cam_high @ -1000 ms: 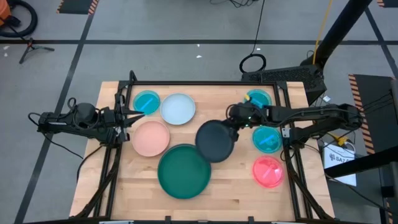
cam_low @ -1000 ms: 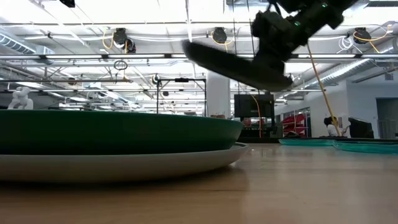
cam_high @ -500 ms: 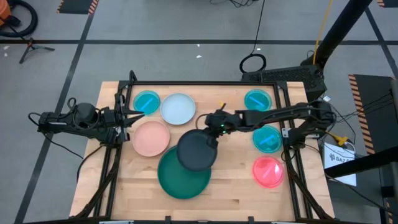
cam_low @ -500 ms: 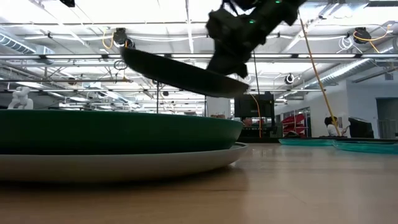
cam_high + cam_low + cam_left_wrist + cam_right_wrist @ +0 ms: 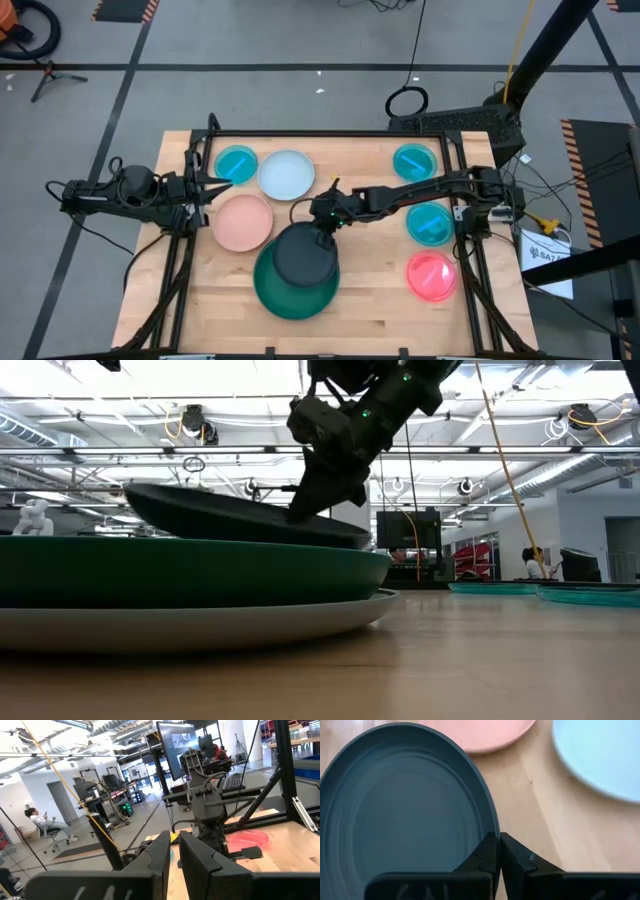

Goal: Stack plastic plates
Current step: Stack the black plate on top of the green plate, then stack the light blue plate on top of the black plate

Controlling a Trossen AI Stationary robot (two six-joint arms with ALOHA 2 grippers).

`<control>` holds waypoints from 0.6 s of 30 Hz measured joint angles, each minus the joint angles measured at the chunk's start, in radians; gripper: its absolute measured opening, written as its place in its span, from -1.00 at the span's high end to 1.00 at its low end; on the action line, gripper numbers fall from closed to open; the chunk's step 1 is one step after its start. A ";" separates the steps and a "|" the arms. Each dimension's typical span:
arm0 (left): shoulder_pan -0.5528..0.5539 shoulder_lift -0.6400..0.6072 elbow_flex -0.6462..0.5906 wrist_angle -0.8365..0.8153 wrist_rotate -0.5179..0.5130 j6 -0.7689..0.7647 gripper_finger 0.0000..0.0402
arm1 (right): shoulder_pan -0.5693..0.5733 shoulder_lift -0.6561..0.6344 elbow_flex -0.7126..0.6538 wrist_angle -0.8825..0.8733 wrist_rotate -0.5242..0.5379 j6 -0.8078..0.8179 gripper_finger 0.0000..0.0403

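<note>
A pale wooden worktop is standing on a grey floor in a bright workshop. The right hand is pinching the rim of a smooth black plate, holding it over the round dark green plate. The left hand, fingers nearly together, is waiting at the worktop's left edge.

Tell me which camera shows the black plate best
The high view: the whole black plate shows over the green plate, held by the right gripper. The right wrist view crops it, the low view shows it edge-on, and the left wrist view misses it.
</note>
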 joint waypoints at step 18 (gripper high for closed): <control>0.000 0.000 0.000 0.000 0.000 -0.003 0.76 | 0.013 0.014 0.002 0.022 0.006 0.017 0.49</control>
